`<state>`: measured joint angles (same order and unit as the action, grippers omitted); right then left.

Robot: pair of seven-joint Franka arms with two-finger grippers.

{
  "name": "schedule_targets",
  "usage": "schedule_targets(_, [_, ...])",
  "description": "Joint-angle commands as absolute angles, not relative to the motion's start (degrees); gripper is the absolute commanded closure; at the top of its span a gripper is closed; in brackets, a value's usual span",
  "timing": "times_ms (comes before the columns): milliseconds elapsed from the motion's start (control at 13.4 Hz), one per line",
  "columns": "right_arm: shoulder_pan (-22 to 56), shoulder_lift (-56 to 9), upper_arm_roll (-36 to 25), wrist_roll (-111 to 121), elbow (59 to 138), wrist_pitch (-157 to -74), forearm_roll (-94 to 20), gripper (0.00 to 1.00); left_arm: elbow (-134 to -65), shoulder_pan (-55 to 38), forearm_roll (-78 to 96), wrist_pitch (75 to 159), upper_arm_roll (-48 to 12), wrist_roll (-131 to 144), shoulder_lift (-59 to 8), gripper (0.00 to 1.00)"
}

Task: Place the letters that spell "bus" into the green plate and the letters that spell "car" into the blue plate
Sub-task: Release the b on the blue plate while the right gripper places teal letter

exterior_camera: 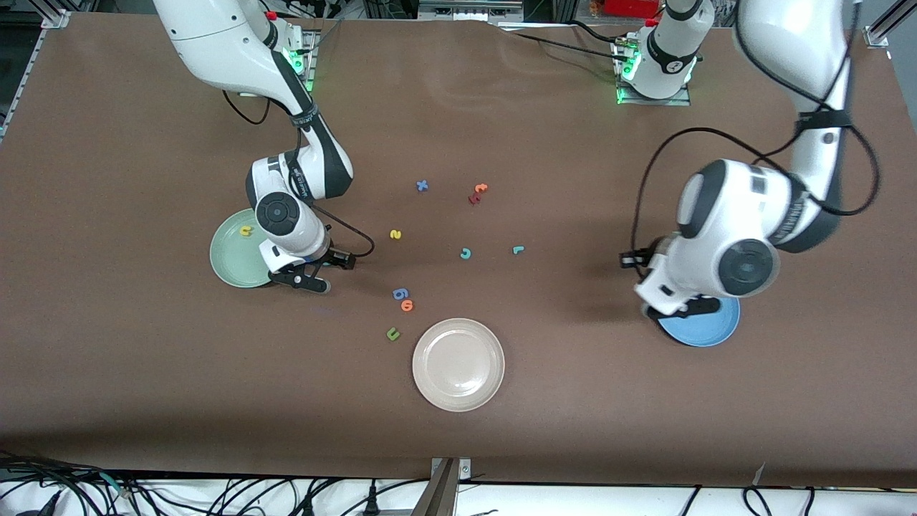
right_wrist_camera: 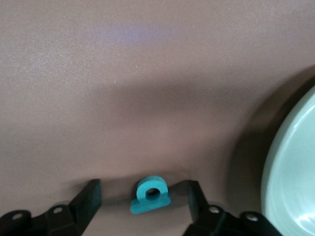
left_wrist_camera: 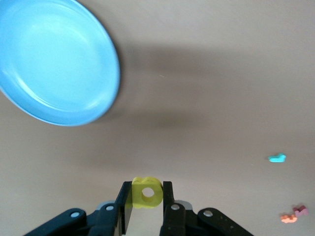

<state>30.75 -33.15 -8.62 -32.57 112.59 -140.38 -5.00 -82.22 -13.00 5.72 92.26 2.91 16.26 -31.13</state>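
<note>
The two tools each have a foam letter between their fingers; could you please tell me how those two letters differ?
The yellow "a" is yellow; the teal "b" is teal. The yellow "a" is pinched in the left tool, up in the air near the blue plate; the teal "b" lies on the table between the open fingers of the right tool, beside the green plate. Both are tiny and have a round hole.

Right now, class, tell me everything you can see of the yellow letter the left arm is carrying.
The yellow letter is a small, thick, soft-looking foam piece with a round hole through it, most likely the "a". It sits clamped between the jaws of the left gripper, both black fingers pressing its sides. It hangs above bare brown table, beside the blue plate, not over it.
</note>
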Motion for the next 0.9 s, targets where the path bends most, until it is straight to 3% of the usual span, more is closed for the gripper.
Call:
schedule_targets(0, [30.8,-32.4,-8.7,-31.0,114.0,-139.6,-5.9,0.54,-81.1,-10.4,4.5,91.1,2.3,12.8,-32.3,0.81])
schedule_targets(225, [30.8,-32.4,-8.8,-30.6,114.0,-139.6,-5.9,0.7,-81.1,-6.4,4.6,92.4,2.4,7.5,-33.9,0.81])
schedule_targets(374, [30.8,-32.4,-8.8,-30.6,114.0,-139.5,-5.9,0.76,-82.1,-5.2,4.4,98.3,2.5,3.5,-35.8,0.81])
schedule_targets(823, [30.8,-30.3,-9.2,-30.3,113.5,-135.8,-5.8,0.8,-83.7,-3.7,2.5,106.6,2.5,3.2,-38.9,0.81])
